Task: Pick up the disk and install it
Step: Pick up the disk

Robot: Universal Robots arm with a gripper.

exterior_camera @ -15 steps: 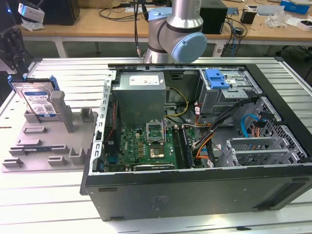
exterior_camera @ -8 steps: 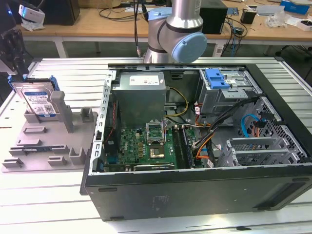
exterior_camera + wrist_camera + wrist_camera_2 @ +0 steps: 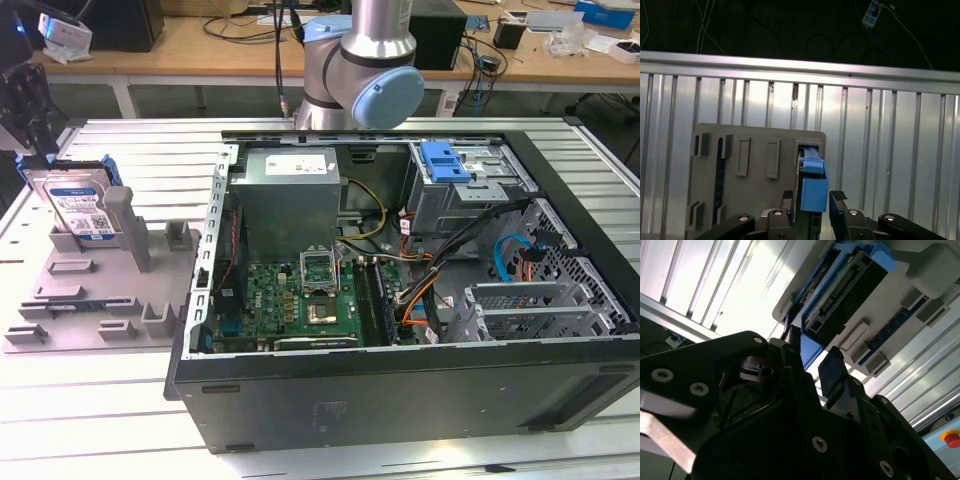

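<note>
Blue-framed disk [image 3: 814,187] stands between the open, empty hand's [image 3: 812,197] fingers [image 3: 838,196], nine o'clock of the case [image 3: 400,400]; an off-centre squeeze could jam it.

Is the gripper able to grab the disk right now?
Probably yes. The gripper sits right at the disk in its grey holder, open fingers on either side of it, nothing in between.

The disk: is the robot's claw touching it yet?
Cannot tell. In both wrist views the gripper closely straddles the blue-framed disk, but neither shows plain contact or a plain gap.
</note>
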